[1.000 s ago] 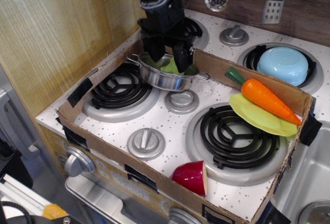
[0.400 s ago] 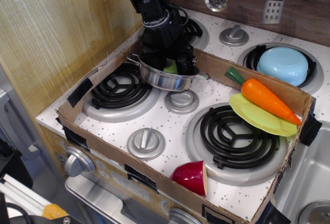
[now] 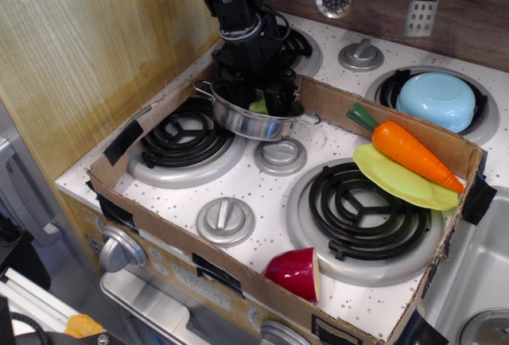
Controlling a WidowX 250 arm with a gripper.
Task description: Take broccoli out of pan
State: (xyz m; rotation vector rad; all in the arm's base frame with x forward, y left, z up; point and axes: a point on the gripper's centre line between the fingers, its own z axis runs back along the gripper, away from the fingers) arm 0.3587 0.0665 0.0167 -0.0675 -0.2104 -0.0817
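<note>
The shiny steel pan (image 3: pixel 248 125) sits at the back left of the cardboard tray, between the left burner and the tray's rear wall. My black gripper (image 3: pixel 258 100) reaches down into it from above. Its fingers stand on either side of the pale green broccoli (image 3: pixel 258 106), of which only a small patch shows between them. The fingers look closed in around the broccoli, but the contact is hidden by the gripper body and the pan rim.
A cardboard tray wall (image 3: pixel 334 102) runs right behind the pan. An orange carrot (image 3: pixel 409 152) lies on a yellow-green plate (image 3: pixel 398 182) at the right. A light-blue bowl (image 3: pixel 436 100) sits upside down at back right. A red cup (image 3: pixel 296 272) lies at the front. Stove knobs (image 3: pixel 280 154) stand between burners.
My gripper has gone down into the pan and its fingers have drawn closer around the broccoli. The pan has shifted slightly.
</note>
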